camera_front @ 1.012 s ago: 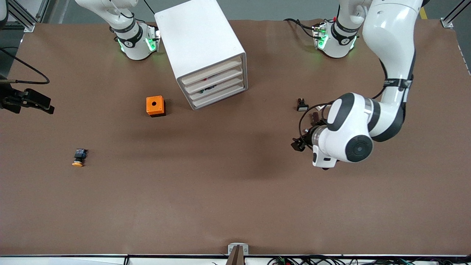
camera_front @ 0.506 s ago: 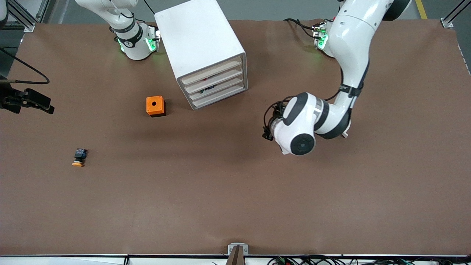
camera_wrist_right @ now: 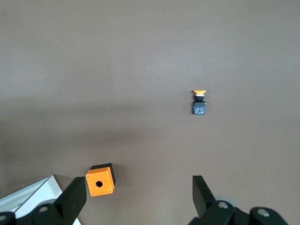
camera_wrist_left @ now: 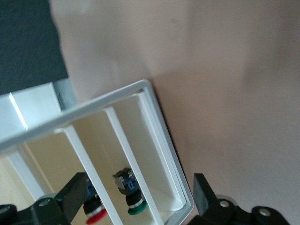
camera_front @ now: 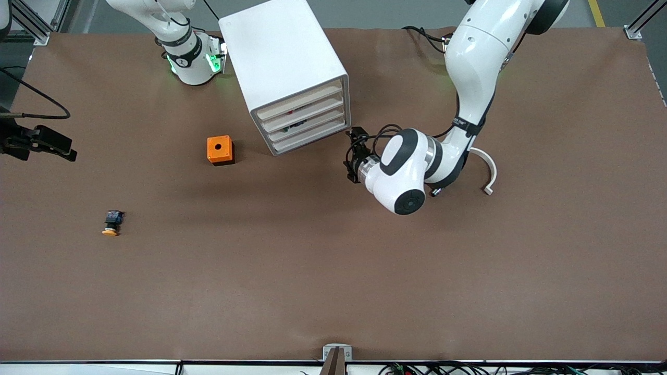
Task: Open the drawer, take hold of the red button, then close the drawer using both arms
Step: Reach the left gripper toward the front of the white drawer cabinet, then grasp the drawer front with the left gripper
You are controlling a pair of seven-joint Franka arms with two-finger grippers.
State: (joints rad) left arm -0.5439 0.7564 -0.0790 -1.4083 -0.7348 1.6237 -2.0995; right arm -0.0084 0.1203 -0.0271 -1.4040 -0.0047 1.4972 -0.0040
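Nearest the front camera, a yellow-orange-capped button (camera_front: 111, 223) is lying on the brown table (camera_front: 333, 281) toward the right arm's end. Farther from the camera, an orange box with a hole (camera_front: 220, 150) is sitting beside the white drawer cabinet (camera_front: 284, 73). The left gripper (camera_front: 356, 151) is hovering just in front of the cabinet's drawer fronts, at the corner toward the left arm's end, with its fingers (camera_wrist_left: 202, 193) standing wide apart and gripping nothing. A curved white piece (camera_front: 488, 169) is lying on the table near that arm's elbow. In the left wrist view, the button (camera_wrist_left: 95, 213) with the red cap is resting inside a cabinet compartment, beside a green-capped button (camera_wrist_left: 129, 194) in the adjoining compartment. The right gripper (camera_wrist_right: 138, 199) is waiting high above the table, over the stretch between the orange box and the yellow-orange-capped button, its fingers (camera_wrist_right: 75, 199) also spread wide and empty.
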